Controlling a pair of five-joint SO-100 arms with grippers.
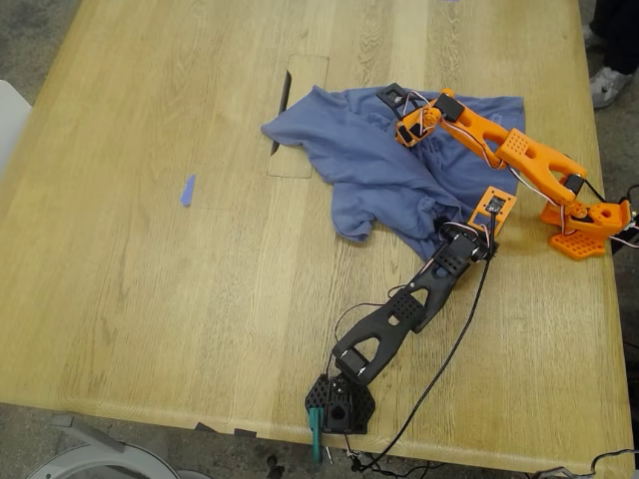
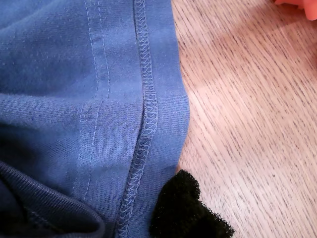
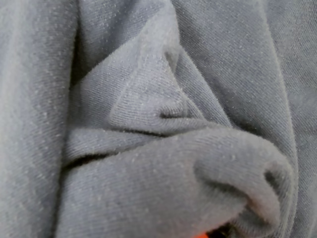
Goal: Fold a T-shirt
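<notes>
Two arms reach onto the T-shirt [image 1: 349, 160], which lies in a crumpled heap on the bench [image 1: 150, 299], up toward 1 o'clock from the middle of the exterior view. Its long way runs about from 9 o'clock to 3 o'clock, and one flap hangs down toward 5 o'clock. My first gripper [image 1: 446, 228] is on the black arm and sits at the end of that flap, at the 5 o'clock edge of the shirt. From there, nearly all the cloth lies toward 10 o'clock. My second gripper [image 1: 407, 130] is on the orange arm and presses into the cloth near the top of the heap, so it is nearer the middle of the shirt. I think the next move is to pull the heap out flat, and the first gripper has the better edge for that. The first wrist view shows what the exterior view does not: a stitched hem [image 2: 143, 114] with bare wood right beside it. A black bit of the jaws touches the hem, but I cannot tell if the jaws are closed on it. The second wrist view shows only bunched folds of cloth, so I cannot tell those jaws either. A little blue tape strip [image 1: 187, 190] lies well apart, toward 9 o'clock.
</notes>
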